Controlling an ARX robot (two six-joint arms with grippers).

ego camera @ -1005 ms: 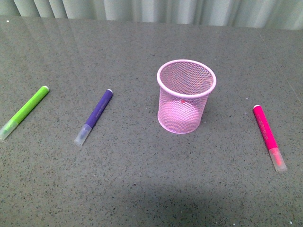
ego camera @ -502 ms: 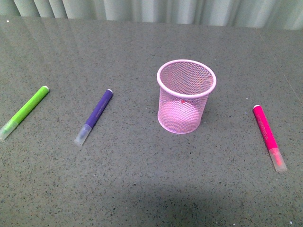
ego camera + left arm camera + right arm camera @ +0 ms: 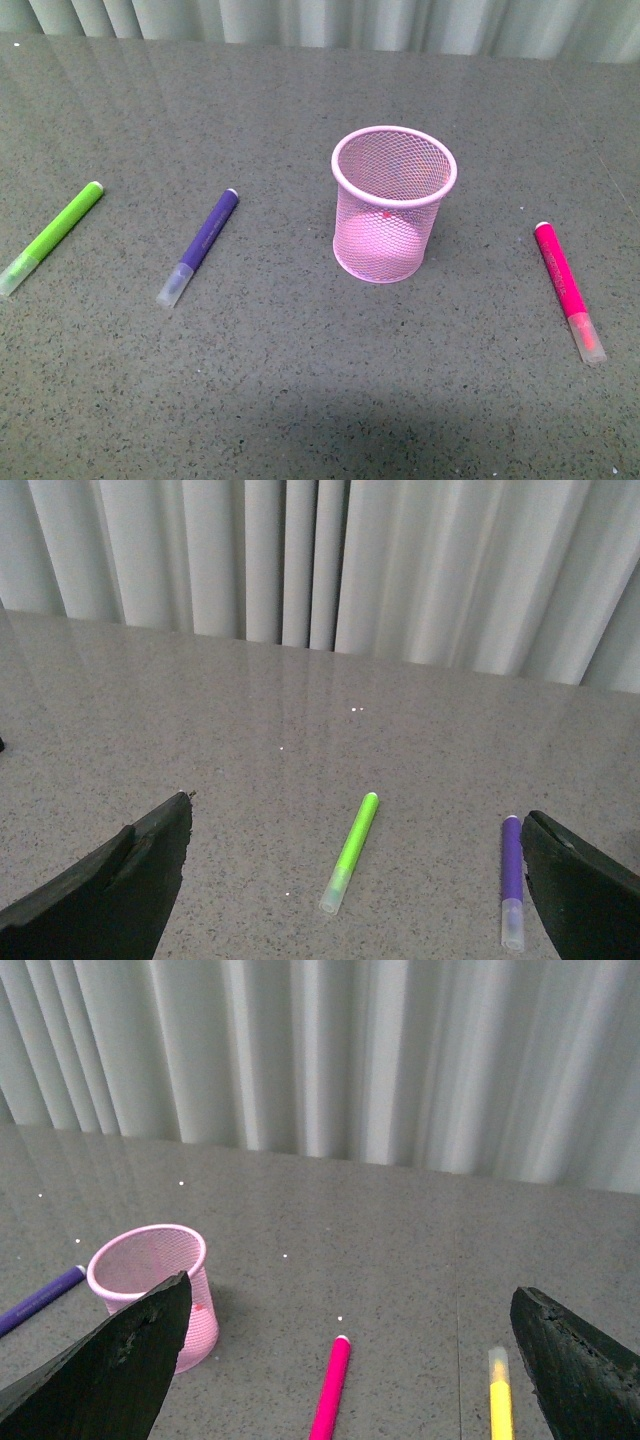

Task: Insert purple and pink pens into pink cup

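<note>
We see the right gripper (image 3: 350,1290) with its jaws spread wide. One dark finger (image 3: 100,1370) covers part of the pink cup (image 3: 150,1265). The cup stands upright on the grey speckled table (image 3: 400,1230). One end of the purple pen (image 3: 40,1300) shows beside the cup; we cannot tell whether they touch. The pink pen (image 3: 332,1385) lies near the cup on its opposite side, apart from it. A yellow pen (image 3: 499,1400) lies farther from the cup than the pink pen. A pale curtain (image 3: 350,1060) hangs beyond the cup.

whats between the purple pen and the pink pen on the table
The pink mesh cup stands upright between the purple pen and the pink pen, touching neither. The front view shows this.
</note>
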